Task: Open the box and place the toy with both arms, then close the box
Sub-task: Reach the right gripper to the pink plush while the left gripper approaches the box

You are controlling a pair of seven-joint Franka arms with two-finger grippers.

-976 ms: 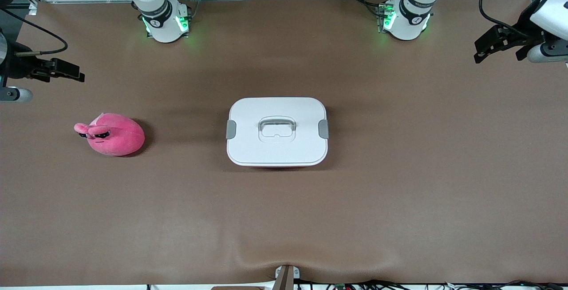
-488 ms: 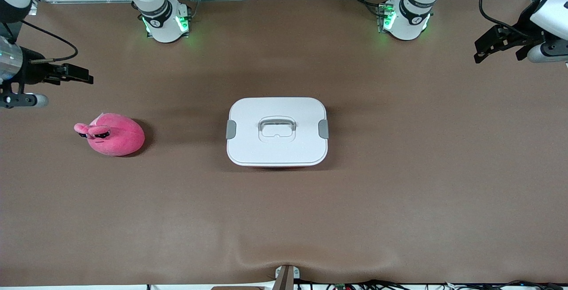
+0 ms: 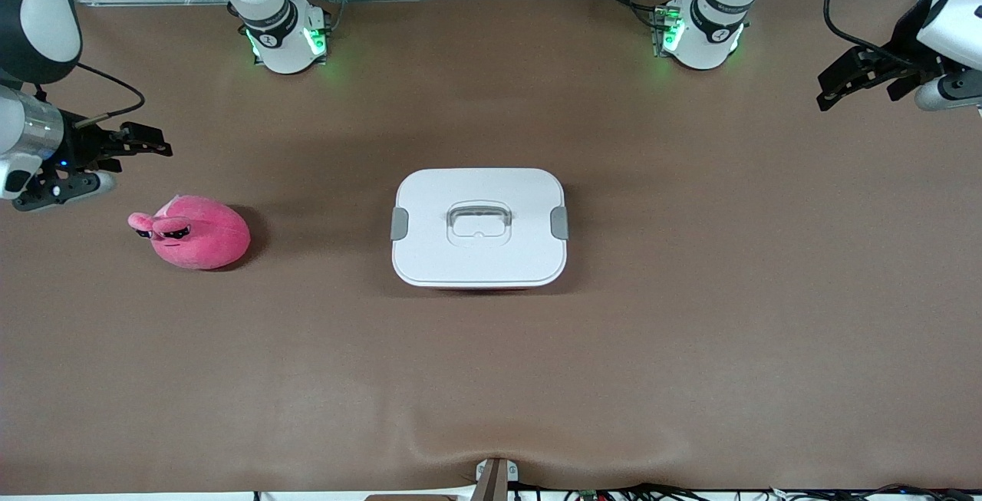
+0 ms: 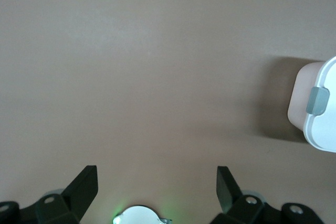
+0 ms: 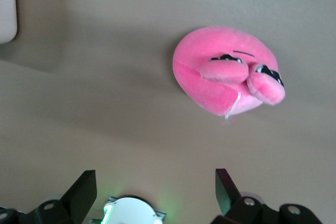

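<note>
- No legible text, label, brand, number or sign in any view.
- Dark bands on the arm bases [image 3: 285, 29] carry small white marks, too small to read.
- Box [image 3: 479, 227] lid is plain white, no print.
- Toy [image 3: 196, 232] bears only a stitched face, no lettering.
- Surface [image 3: 690, 347] carries no markings.

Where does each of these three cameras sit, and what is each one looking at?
Front view: high across the table, facing both arms; shows the closed box, the toy, the open right gripper and left gripper.
Left wrist view: on the left arm, looking down past its open left gripper at the box's clip end.
Right wrist view: looking down past the open right gripper at the toy.
Both wrist views share the box.
</note>
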